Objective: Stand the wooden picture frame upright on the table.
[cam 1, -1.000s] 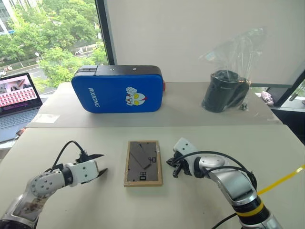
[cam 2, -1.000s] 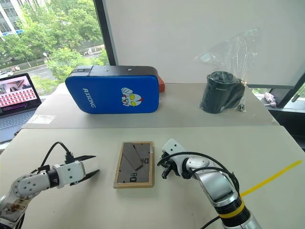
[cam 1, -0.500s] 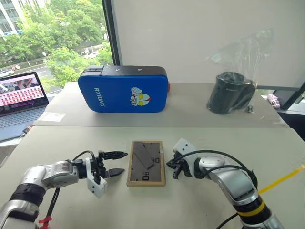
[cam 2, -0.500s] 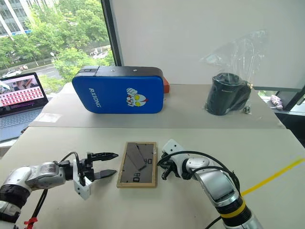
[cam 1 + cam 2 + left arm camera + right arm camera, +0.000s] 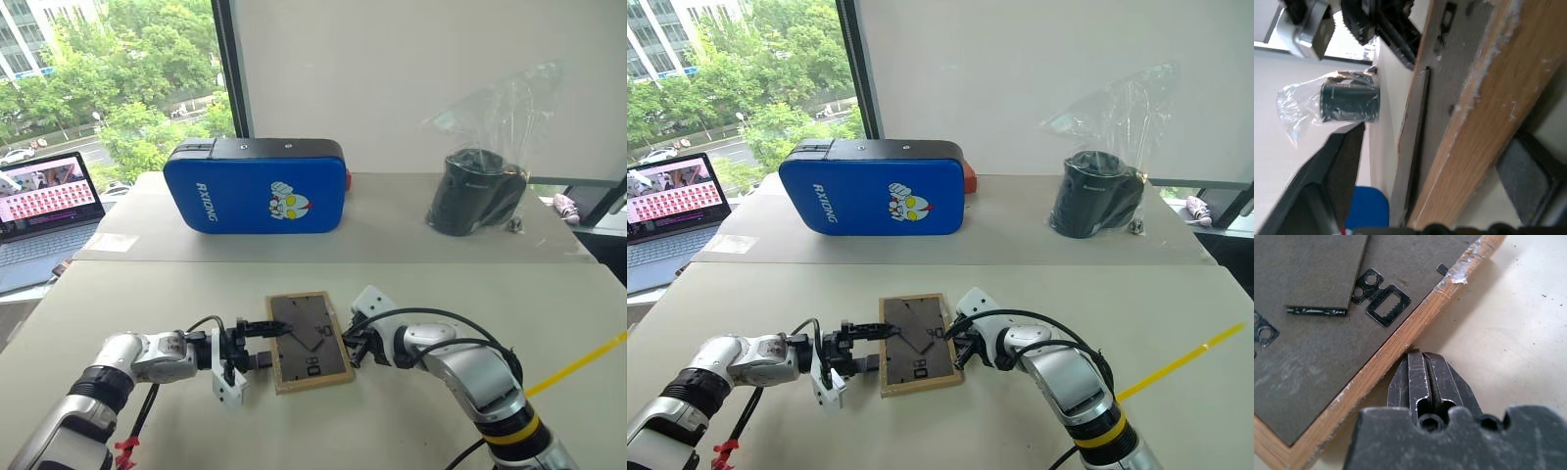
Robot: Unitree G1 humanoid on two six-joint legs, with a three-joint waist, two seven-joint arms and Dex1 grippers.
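Observation:
The wooden picture frame [image 5: 309, 338] lies face down on the table [image 5: 147, 294], its dark back panel and fold-out stand facing up. My left gripper [image 5: 269, 343] is at the frame's left edge and open. One finger sits over the back panel and the other low at the table, with the light-wood edge [image 5: 1488, 112] between them. My right gripper [image 5: 351, 345] is shut. Its closed fingertips [image 5: 1422, 362] press against the frame's right wooden edge.
A big blue pad [image 5: 260, 191] stands on the raised board at the back, with a black cylinder in a clear plastic bag [image 5: 477, 191] at the back right. An open laptop [image 5: 44, 196] sits at far left. A yellow strip [image 5: 578, 357] crosses the right edge.
My left gripper has travelled right to the frame's left edge, rolling so its fingers straddle it. The frame now lies slightly skewed. The right gripper has stayed put.

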